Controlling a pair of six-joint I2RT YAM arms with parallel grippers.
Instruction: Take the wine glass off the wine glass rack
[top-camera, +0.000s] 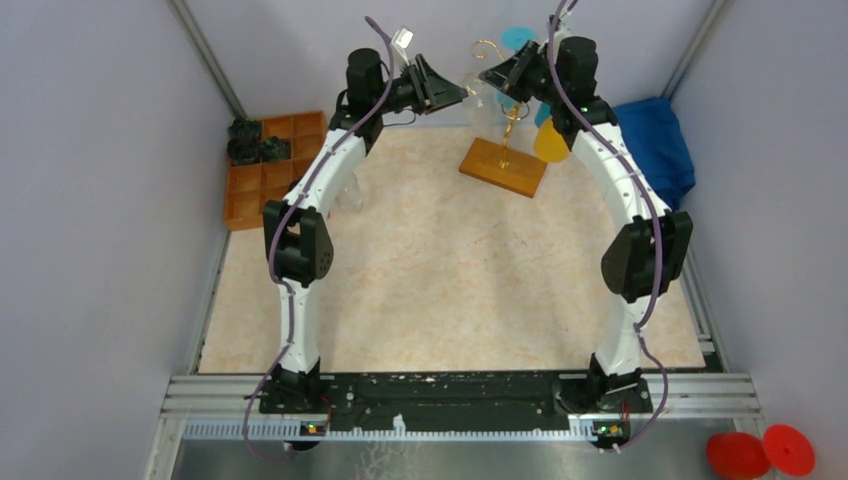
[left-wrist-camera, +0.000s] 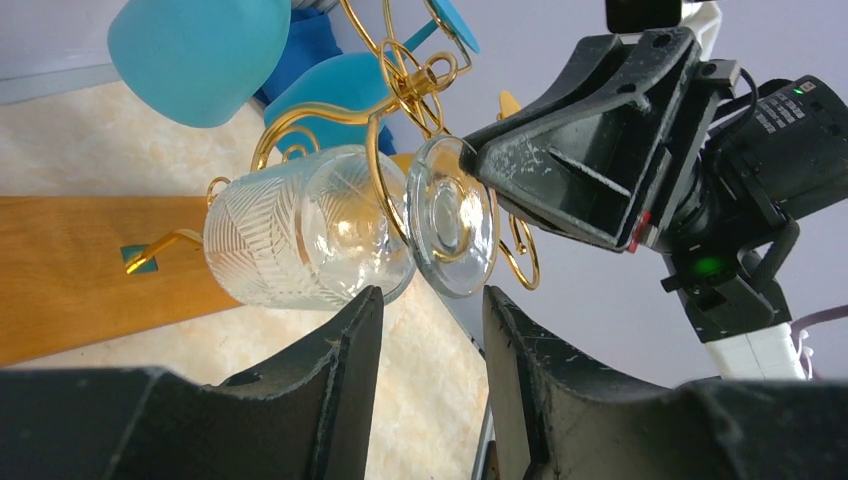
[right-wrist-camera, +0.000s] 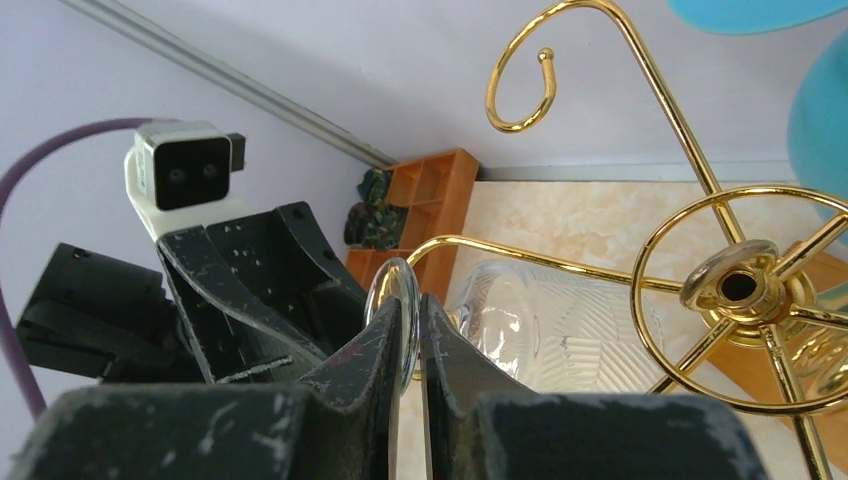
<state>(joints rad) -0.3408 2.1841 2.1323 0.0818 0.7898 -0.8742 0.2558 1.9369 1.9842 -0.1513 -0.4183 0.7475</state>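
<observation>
The wine glass rack has a gold wire post on an orange-brown wooden base. A clear wine glass with an etched bowl hangs sideways on one gold arm; it also shows in the right wrist view. My right gripper is shut on the edge of the glass's round foot. My left gripper is open and empty, its fingertips just below the stem, not touching. In the top view both grippers, left and right, meet at the rack's left side.
Blue glasses and a yellow one hang on other rack arms. An orange compartmented tray with dark items stands at the far left. A blue cloth lies at the far right. Red discs sit off the table's near right.
</observation>
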